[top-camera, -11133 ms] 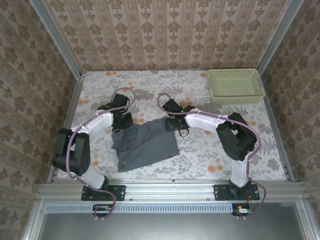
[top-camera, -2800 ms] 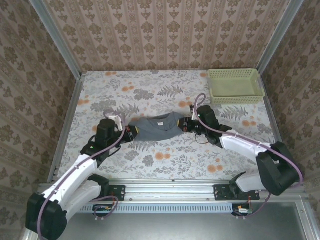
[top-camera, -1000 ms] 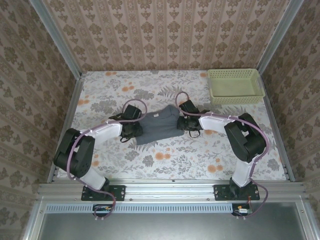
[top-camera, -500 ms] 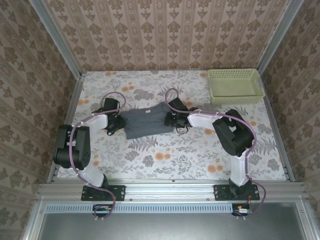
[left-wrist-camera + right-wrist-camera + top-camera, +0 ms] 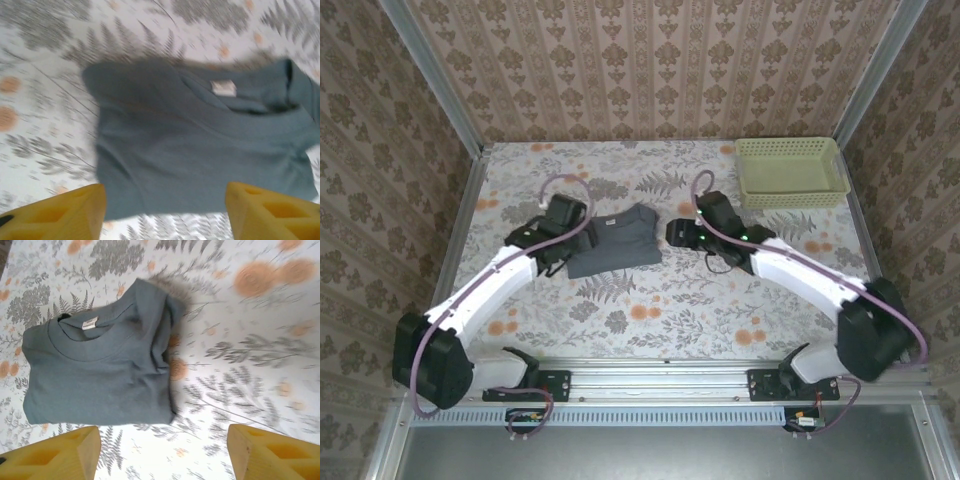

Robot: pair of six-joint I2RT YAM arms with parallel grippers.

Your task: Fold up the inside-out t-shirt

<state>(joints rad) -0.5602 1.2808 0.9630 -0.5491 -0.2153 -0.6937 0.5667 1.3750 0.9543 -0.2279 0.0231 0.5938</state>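
The inside-out t-shirt [image 5: 615, 240] lies folded in a compact blue-grey rectangle on the flowered table, its collar and white label [image 5: 90, 323] facing up. My left gripper [image 5: 568, 246] hovers at the shirt's left edge. It is open, and its yellow fingers [image 5: 65, 210] are spread wide above the shirt's [image 5: 200, 145] near edge with nothing held. My right gripper [image 5: 678, 233] sits just right of the shirt, open too. Its yellow fingers [image 5: 270, 452] are apart above bare tablecloth beside the shirt's [image 5: 95, 380] corner.
A pale green basket [image 5: 790, 172] stands at the back right corner. Patterned walls with metal rails [image 5: 455, 250] close in the table on the left, right and back. Open tablecloth lies in front of the shirt.
Both grippers have opened, let go of the shirt and drawn back from it. The shirt now rests folded on the table between them.
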